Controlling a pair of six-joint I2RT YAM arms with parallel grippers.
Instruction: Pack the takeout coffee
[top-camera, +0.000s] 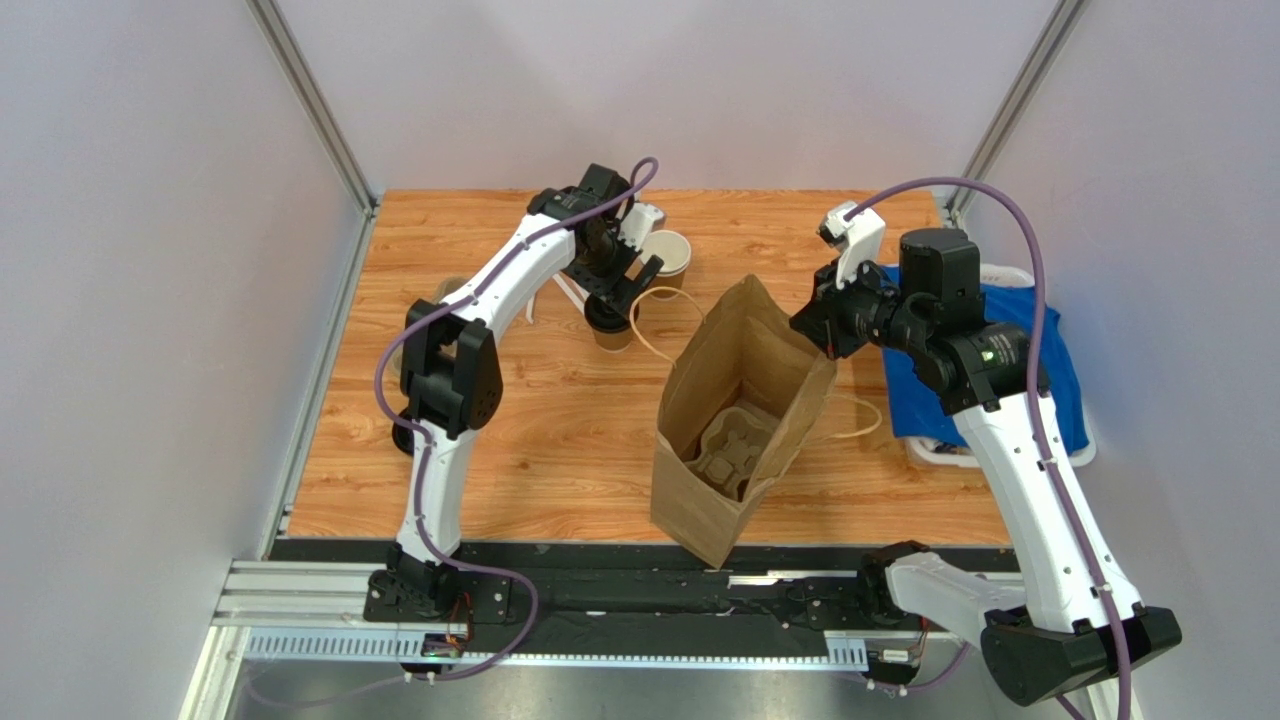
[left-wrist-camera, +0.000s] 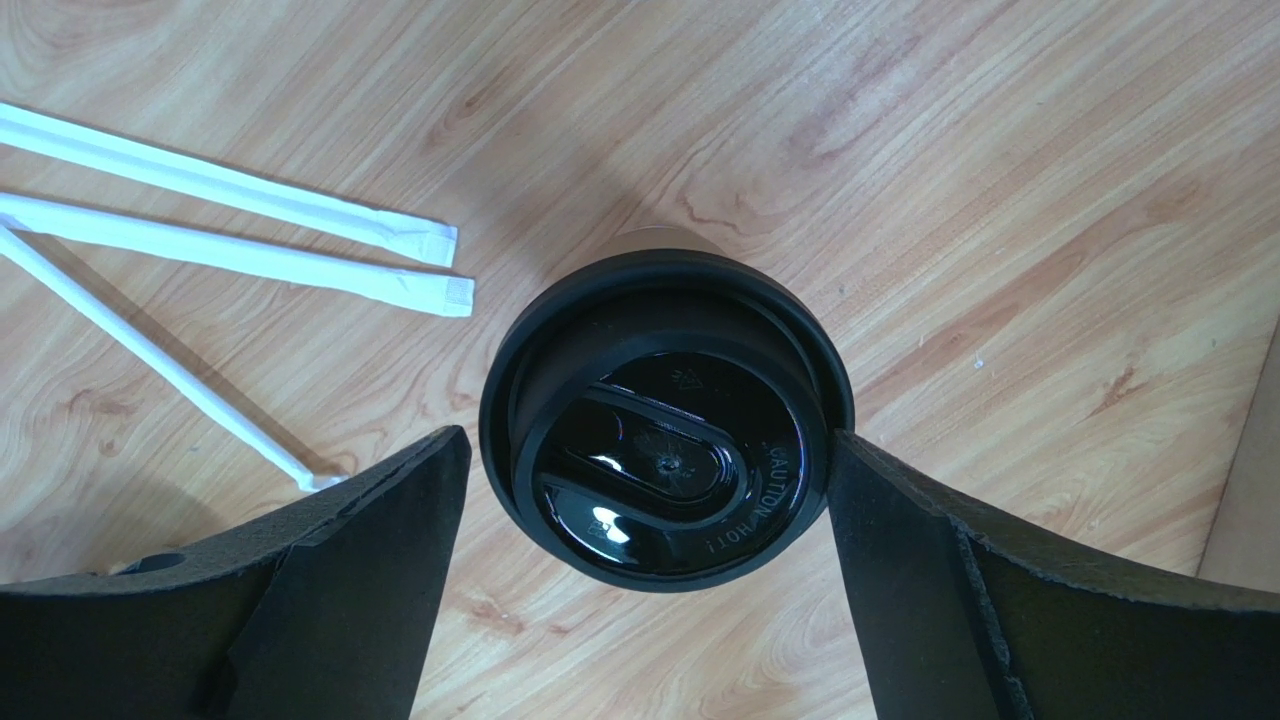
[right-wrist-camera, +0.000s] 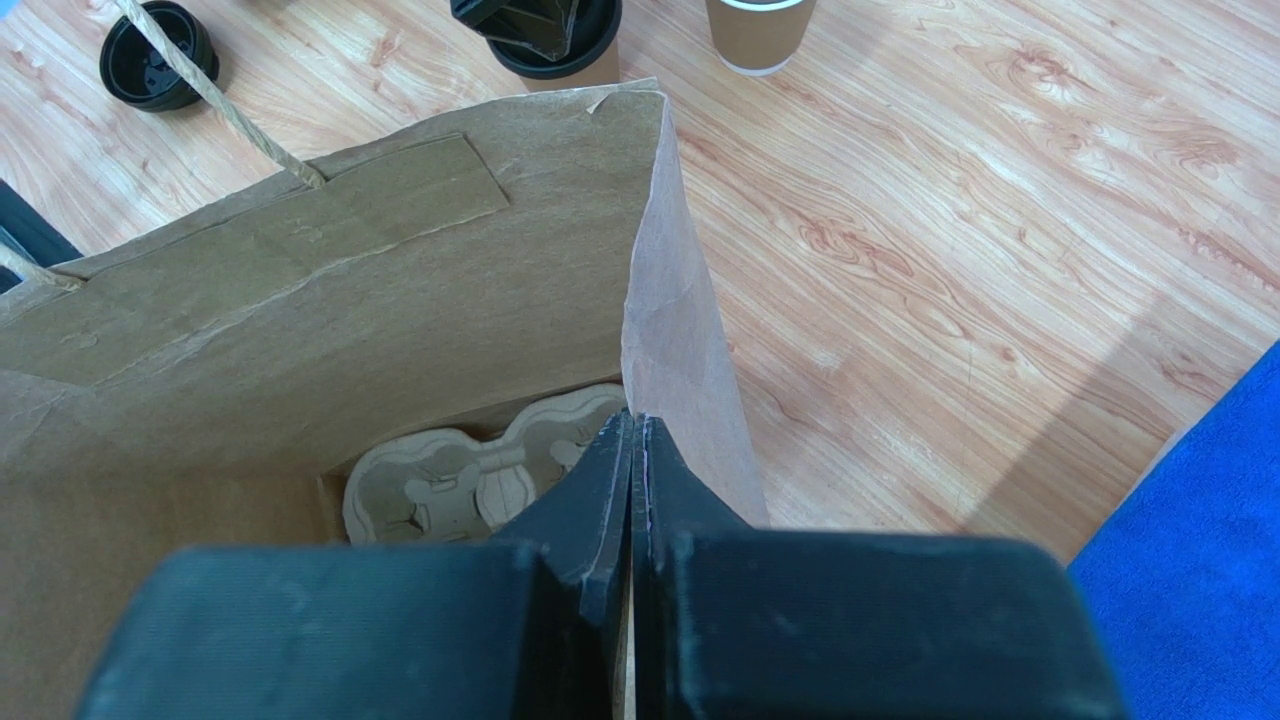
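Your wrist views alone show left fingers (left-wrist-camera: 376, 555) open astride the takeout coffee (left-wrist-camera: 661, 435), right fingers (right-wrist-camera: 594, 495) pinching the bag (right-wrist-camera: 301, 285) rim.

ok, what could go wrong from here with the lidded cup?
Open left gripper straddles the takeout coffee with hardly any clearance; a small drift could knock it over.
The right gripper pinches just one edge of the paper bag; its mouth may sag as the cup enters.
The carrier covers the bag's floor; missing a well could tip the cup.
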